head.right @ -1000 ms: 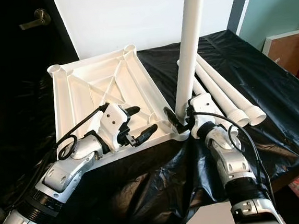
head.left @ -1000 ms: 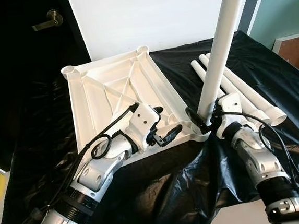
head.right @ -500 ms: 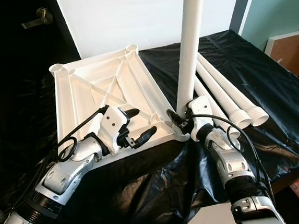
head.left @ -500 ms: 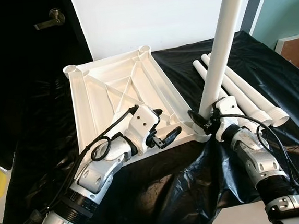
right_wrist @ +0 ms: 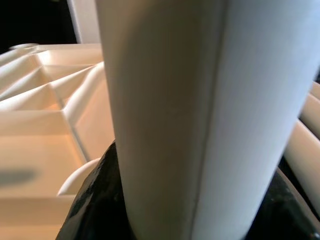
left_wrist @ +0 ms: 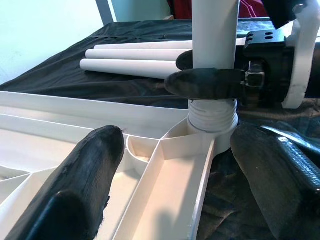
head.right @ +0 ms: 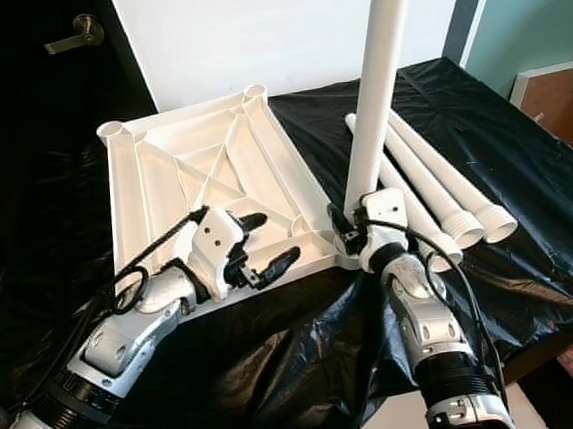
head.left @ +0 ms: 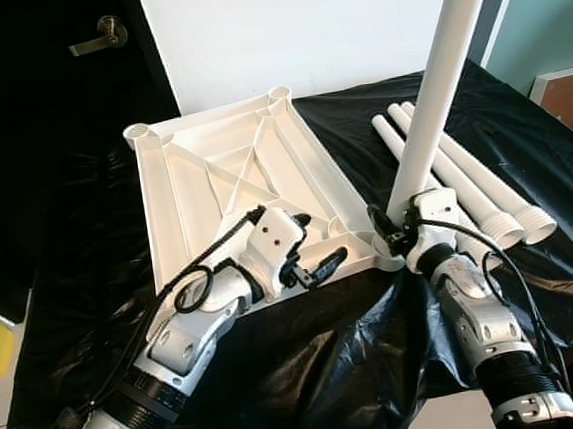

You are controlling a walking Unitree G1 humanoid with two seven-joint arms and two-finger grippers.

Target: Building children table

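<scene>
At the near edge of a black plastic sheet (head.left: 309, 353), the left gripper (head.left: 312, 244) rests over the near rim of an upside-down white tabletop (head.left: 213, 181), its two black fingers spread wide and holding nothing. Just beside it, the right gripper (head.left: 386, 232) is clamped around the base of an upright white table leg (head.left: 436, 91), which stands in the tabletop's near right corner socket (left_wrist: 212, 122). Beyond, to the right, three loose white legs (head.left: 475, 183) lie side by side on the sheet. At the far left is a dark door with a lever handle (head.left: 98, 35).
</scene>
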